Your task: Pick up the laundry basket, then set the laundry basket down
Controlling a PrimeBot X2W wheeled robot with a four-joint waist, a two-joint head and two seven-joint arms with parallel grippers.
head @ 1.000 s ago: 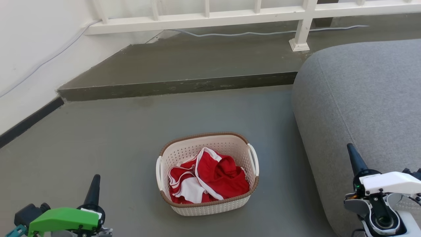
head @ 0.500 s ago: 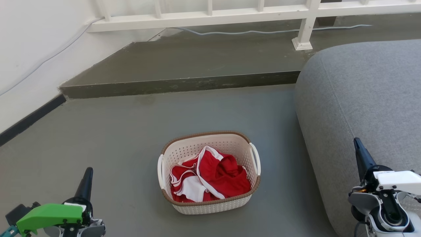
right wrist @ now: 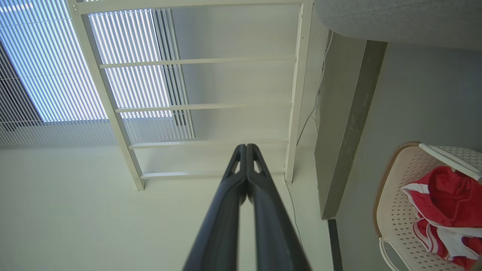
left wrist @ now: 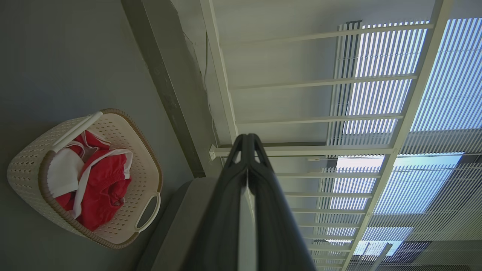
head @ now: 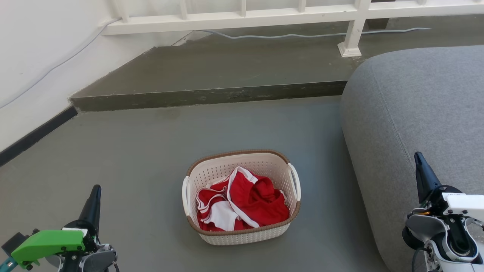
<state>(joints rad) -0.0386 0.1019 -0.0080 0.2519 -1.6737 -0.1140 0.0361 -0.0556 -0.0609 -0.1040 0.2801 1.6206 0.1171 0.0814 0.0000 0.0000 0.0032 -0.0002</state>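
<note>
Cream laundry basket point(head: 242, 236) unmoved; left claw point(head: 96, 189), right claw point(head: 417, 155) drifted outward.

Soft, even daylight leaves the head view bright and sharp; the basket point(head: 245, 237) throws only a faint shadow on the floor point(head: 132, 158). In the 2 wrist views the blinds point(left wrist: 433, 94) glare bluish-white, the railing point(left wrist: 320, 82) splays with wide-angle distortion, and the fingers point(left wrist: 222, 218) are dark and blurred.

One cream plastic basket with holes point(head: 245, 237) sits at 6 o'clock, one big grey soft seat point(head: 416, 102) at 3 o'clock, and two dark pointed grippers, the left gripper point(head: 96, 189) and the right gripper point(head: 418, 157).
</note>
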